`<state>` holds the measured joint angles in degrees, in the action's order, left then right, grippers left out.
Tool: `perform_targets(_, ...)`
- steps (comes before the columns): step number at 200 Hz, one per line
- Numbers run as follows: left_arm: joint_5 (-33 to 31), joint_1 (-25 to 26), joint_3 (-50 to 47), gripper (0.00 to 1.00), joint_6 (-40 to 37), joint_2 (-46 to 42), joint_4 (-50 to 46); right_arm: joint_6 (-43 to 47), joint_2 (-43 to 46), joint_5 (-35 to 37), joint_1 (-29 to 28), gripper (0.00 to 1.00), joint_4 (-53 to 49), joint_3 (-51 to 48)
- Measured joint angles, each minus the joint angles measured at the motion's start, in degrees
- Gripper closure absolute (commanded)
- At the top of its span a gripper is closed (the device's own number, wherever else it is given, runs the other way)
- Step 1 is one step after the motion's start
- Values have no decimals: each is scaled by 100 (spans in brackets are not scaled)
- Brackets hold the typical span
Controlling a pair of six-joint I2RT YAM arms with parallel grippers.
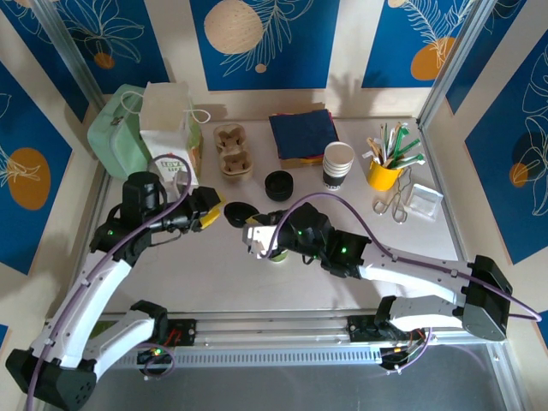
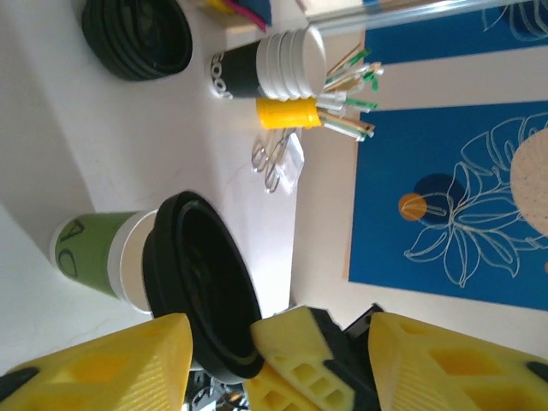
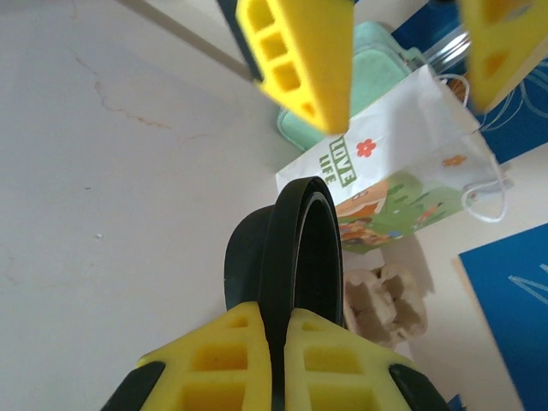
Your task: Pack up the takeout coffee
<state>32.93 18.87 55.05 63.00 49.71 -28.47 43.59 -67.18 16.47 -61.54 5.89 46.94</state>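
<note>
Top external view: the left hand (image 1: 214, 214) and the right hand (image 1: 254, 234) met near the middle of the desk (image 1: 205, 282).
Right hand: closed, its fingers pinched the rim of the black lid (image 3: 295, 248), which stood on edge.
Left hand: open, its fingers stood apart on both sides of the lid.
Takeout coffee cup (image 2: 90, 253): green and white, top open, upright on the desk, just beyond the lid in the left wrist view.

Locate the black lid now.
In the top view the black lid is held on edge mid-table, between the open left gripper and the right gripper clamping its rim, beside the green cup.
</note>
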Motion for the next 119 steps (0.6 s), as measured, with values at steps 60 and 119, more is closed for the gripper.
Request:
perform_targets(60, -1113, -7, 249, 30, -1093, -575, -466, -841, 144, -31, -2, 100, -702, 387)
perform_targets(119, -1893, -11, 114, 27, -1744, -955, -638, -2389, 267, 26, 4, 100, -1513, 955)
